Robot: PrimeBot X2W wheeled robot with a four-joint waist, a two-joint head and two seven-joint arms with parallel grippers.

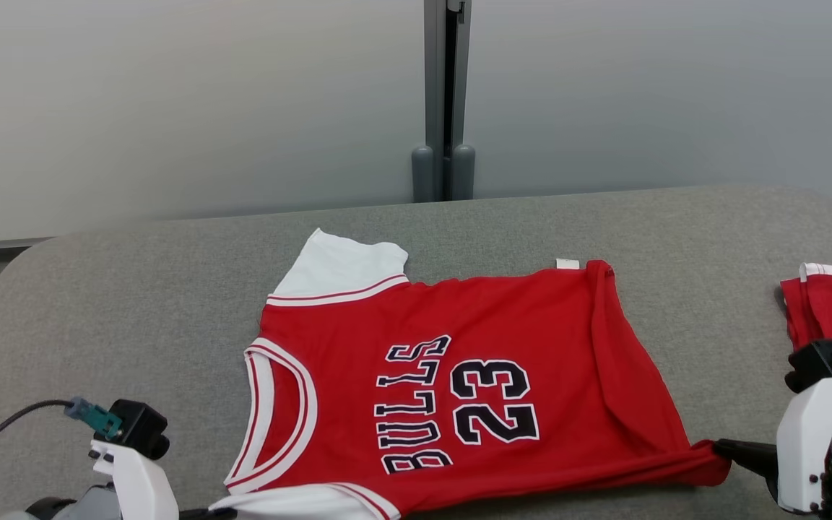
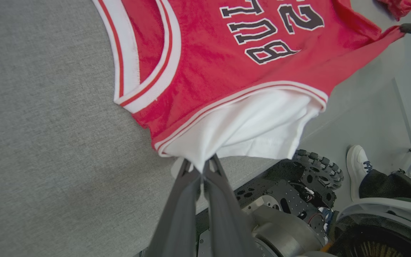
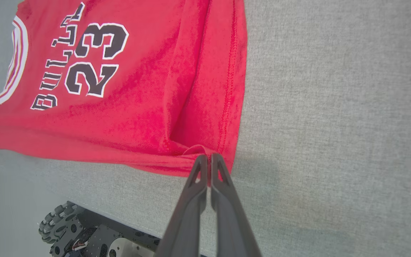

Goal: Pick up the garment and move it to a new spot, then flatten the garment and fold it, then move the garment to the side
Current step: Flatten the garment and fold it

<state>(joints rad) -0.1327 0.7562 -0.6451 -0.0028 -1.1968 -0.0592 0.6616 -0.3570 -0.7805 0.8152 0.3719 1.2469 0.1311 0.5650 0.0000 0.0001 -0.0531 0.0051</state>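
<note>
- Lowest and nearest, under the near edge of the table [image 2: 48, 142], the left wrist view shows the robot's dark base with a studded wheel [image 2: 319, 173], and a person's white shoe [image 2: 357, 166] on the floor just beside it
- The left hand [image 2: 202, 167] has its fingers pressed together, pinching the tip of the near sleeve [image 2: 259, 128] of the jersey [image 1: 459, 339]; this white sleeve is drawn out toward the table's near edge and bunches toward the fingertips
- The right hand [image 3: 209, 159] is likewise pressed together, pinching the near hem corner of the jersey; the corner is pulled out to a point over the table, close to its near edge
- Between the two hands the jersey's near side runs as one stretched line
- The jersey is red with white trim and lies printed side up across the middle of the grey table, neck toward the robot's left and hem toward its right (so "BULLS" and "23" read sideways in the head view)
- A long fold [image 1: 622, 361] runs along the hem side, from the far hem corner down toward the pinched corner
- The far sleeve [image 1: 340, 263], white, lies flat on the table at the jersey's far left corner, and a small white tag [image 1: 568, 263] sticks out from the far edge
- A second red cloth [image 1: 831, 303] with white trim lies at the table's right end, apart from the jersey
- Beyond the table stands a pale wall [image 1: 170, 108] with a grey post [image 1: 445, 101]
</note>
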